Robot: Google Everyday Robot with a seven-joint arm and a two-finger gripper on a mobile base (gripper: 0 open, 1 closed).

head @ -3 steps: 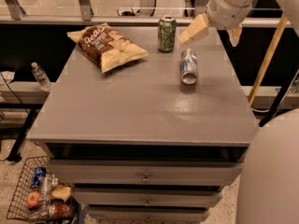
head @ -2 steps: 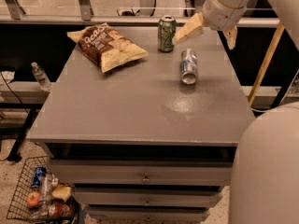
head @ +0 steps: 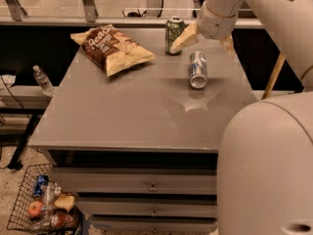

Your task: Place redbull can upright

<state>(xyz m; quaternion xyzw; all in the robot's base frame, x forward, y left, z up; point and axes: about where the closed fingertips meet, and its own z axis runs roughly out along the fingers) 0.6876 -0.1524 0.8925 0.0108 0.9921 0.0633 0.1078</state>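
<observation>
The redbull can (head: 197, 69) lies on its side on the grey table (head: 132, 106), right of centre, its silver end facing the front. My gripper (head: 205, 40) hangs just above and behind the can, open, with one pale finger (head: 183, 37) to the left and the other (head: 228, 46) to the right. It holds nothing and does not touch the can.
A green can (head: 174, 35) stands upright at the back of the table, right next to my left finger. A chip bag (head: 113, 48) lies at the back left. Drawers sit below the table, a wire basket (head: 44, 207) of items on the floor at left.
My gripper has moved left and down toward the lying redbull can. The can has not moved.
</observation>
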